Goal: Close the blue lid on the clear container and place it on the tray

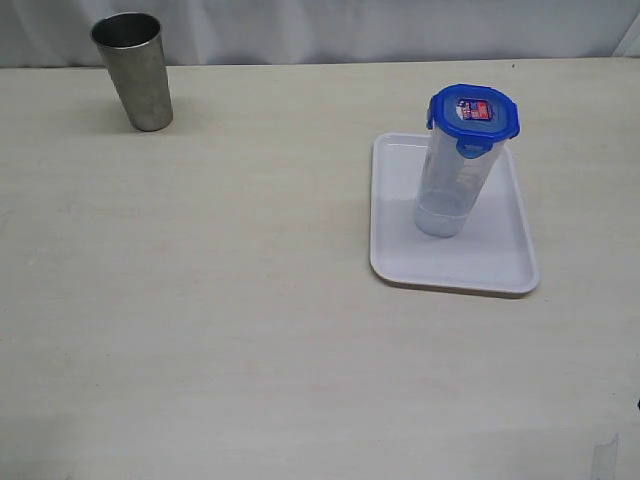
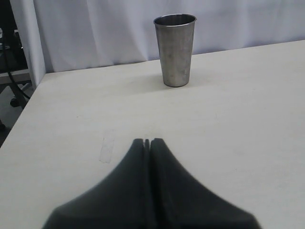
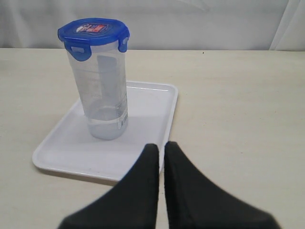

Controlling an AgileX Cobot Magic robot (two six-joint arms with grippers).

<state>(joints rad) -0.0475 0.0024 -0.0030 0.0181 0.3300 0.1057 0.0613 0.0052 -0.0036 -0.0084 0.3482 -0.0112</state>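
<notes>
Each end effector shows only in its own wrist view, as two dark fingers, blurred and cut off at the frame edge. The left end effector [image 2: 147,141] is closed, its fingers pressed together on nothing, above bare tabletop [image 1: 250,330] and well short of the cup [image 1: 135,70]. The right end effector [image 3: 161,145] is closed too, with a thin slit between its fingers and nothing held; it sits near one edge of the tray [image 1: 500,265], apart from the container [image 1: 452,185].

The container stands upright on the tray, towards its middle, with the lid [image 1: 474,110] seated on top. The flaps that can be seen are folded down against the rim; the far ones are hidden behind the lid. The red-white label is too small to read, and the print on the clear wall is faint. A paler band at the container's base could be thick plastic or liquid; I cannot tell which.

The cup, grey metal and upright, stands near the far left corner in the exterior view, well apart from the tray.

The tabletop is pale cream with a faint grain. A small clear rectangular mark [image 2: 107,145] lies on it in front of the left end effector, hard to make out. A white curtain [image 2: 95,33] hangs behind the table. Beyond the table's side edge, the left wrist view catches dark cables [image 2: 12,71] and a strip of floor.
</notes>
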